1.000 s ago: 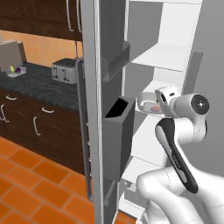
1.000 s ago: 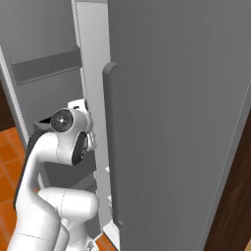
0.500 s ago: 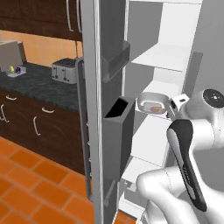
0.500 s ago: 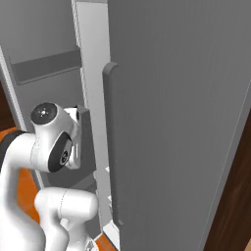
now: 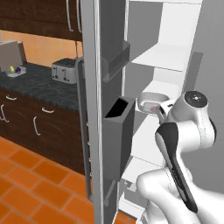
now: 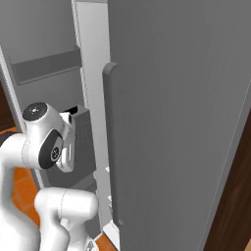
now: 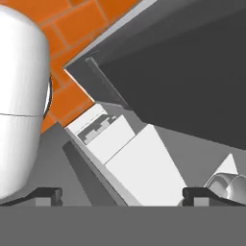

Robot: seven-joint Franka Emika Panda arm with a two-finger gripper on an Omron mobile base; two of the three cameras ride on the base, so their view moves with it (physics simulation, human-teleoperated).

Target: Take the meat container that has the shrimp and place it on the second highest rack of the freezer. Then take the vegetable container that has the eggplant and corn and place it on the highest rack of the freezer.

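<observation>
Left base view showed the freezer (image 5: 175, 57) open, its door (image 5: 109, 87) at 9 o'clock. The shrimp container (image 5: 152, 102) sat on a shelf at centre, the arm's wrist just at its 4 o'clock. In the hand view, the gripper (image 7: 122, 193) was spread wide, holding nothing; the container's rim (image 7: 225, 185) lay at 4 o'clock, beside 1 fingertip (image 7: 204, 194).

Both base views flank the open freezer (image 5: 175, 57); hand view looks downward inside.

White freezer shelves (image 5: 168, 57), grey door (image 6: 176, 98), orange tiled floor (image 5: 26, 183) (dark grout lines).
</observation>
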